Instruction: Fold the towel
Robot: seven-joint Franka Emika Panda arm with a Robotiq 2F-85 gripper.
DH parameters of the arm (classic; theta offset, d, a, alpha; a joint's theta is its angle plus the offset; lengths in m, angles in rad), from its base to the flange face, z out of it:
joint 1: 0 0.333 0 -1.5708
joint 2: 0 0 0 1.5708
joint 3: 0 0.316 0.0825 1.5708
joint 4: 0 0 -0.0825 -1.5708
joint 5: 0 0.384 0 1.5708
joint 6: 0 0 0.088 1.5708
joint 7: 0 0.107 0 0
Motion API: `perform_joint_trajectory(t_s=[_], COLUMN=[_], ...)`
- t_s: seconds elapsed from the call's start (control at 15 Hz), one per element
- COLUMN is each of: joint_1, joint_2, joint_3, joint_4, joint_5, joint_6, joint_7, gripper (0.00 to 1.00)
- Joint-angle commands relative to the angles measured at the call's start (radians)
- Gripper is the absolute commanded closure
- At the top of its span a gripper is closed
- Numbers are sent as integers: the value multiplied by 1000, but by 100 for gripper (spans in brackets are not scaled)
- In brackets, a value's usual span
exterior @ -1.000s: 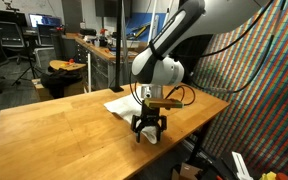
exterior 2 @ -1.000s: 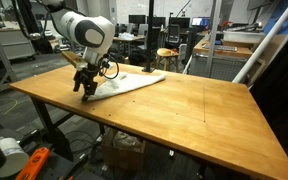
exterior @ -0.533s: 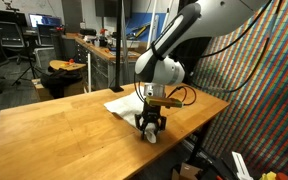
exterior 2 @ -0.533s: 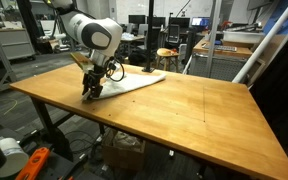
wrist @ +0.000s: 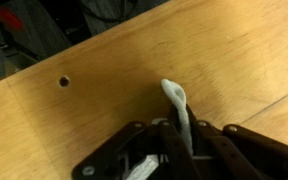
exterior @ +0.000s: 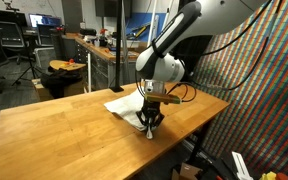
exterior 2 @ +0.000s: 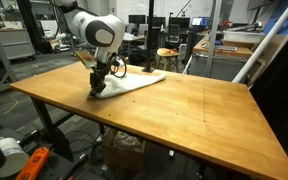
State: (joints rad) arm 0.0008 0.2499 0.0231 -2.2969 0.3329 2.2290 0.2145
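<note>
Claw (exterior: pixel 150 124) is pointing down at a slant at the desk (exterior: pixel 64 135) and clamping a pinched-up edge of the towel (exterior: pixel 124 104) between its fingers. In the wrist view, a narrow white strip of the towel (wrist: pixel 175 100) is sticking out from between the claw (wrist: pixel 177 128) tips, over bare wood. In both exterior views the rest of the towel (exterior 2: pixel 136 83) is lying flat on the desk (exterior 2: pixel 184 115) beside the claw (exterior 2: pixel 98 88), near the desk's edge.
</note>
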Motion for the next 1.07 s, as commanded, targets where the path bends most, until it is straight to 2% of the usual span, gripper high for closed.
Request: perform_joint_trajectory(t_s=[0.0, 0.27, 0.47, 0.73, 1.0], joint_1=[31, 51, 52, 56, 67], joint_2=[-59, -147, -193, -170, -127], joint_3=[-42, -66, -50, -21, -5], joint_4=[3, 9, 46, 148, 210], joint_5=[-114, -291, -394, -463, -521], joint_6=[-13, -110, -234, -427, -552], joint_7=[179, 378, 480, 524, 546], gripper=[94, 94, 94, 94, 94])
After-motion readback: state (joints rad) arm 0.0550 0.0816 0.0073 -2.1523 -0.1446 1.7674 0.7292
